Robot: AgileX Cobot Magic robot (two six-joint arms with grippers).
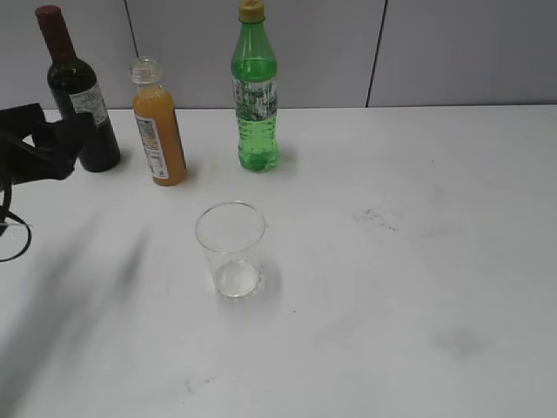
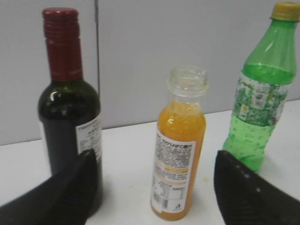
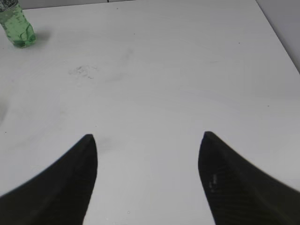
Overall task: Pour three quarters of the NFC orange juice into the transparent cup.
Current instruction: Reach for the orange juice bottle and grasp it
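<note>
White table (image 1: 418, 261), scuffed with faint grey smudges. Standing upright on it: wine bottle (image 1: 80, 91), NFC orange juice (image 1: 157, 126), green bottle (image 1: 255, 91) in a back row; transparent cup (image 1: 231, 250) nearer, apart.

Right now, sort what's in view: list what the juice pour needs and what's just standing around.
Needed: NFC orange juice, capless; transparent cup, empty; left gripper, open, facing the juice.
Standing around: green bottle; wine bottle; right gripper, open over bare table.
</note>
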